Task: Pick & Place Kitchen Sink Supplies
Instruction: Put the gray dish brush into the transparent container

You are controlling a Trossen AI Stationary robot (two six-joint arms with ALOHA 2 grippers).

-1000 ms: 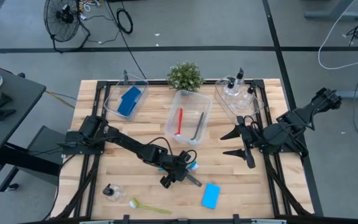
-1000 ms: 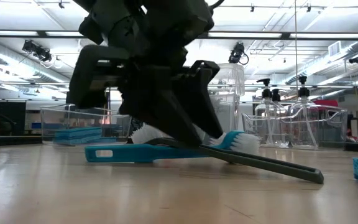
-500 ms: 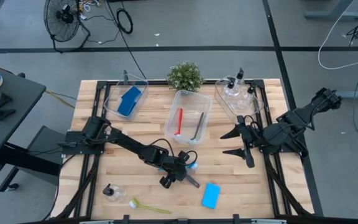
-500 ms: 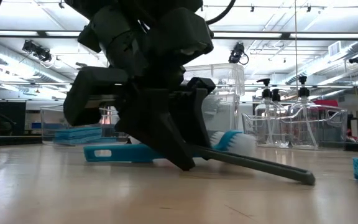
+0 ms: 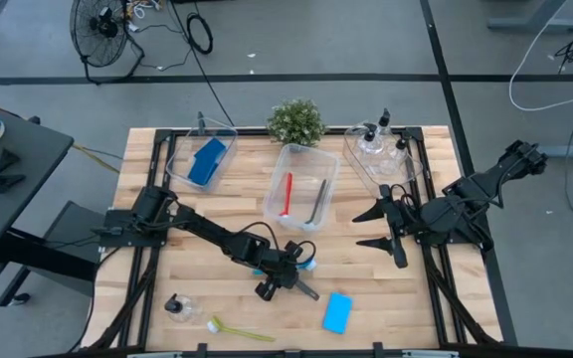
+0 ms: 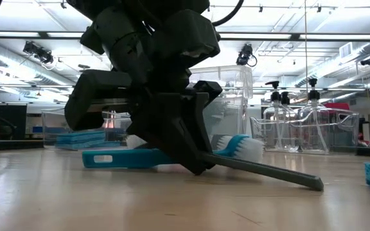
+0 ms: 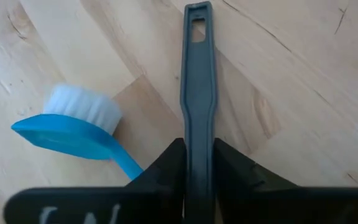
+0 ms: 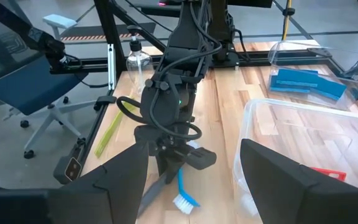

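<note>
Left claw (image 7: 199,163) pinched around grey brush (image 7: 197,74)

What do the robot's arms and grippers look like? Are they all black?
Yes, nearly. Both arms are dark, chunky and jointed. The left gripper and right gripper each end in two pointed dark fingers. Black cables loop along the left arm, and white lettering marks its gripper in the left wrist view.

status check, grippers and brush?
Left gripper jaws shut on grey brush, still on the table. Right gripper open, parked at right side. Blue brush lies touching the grey one.
</note>
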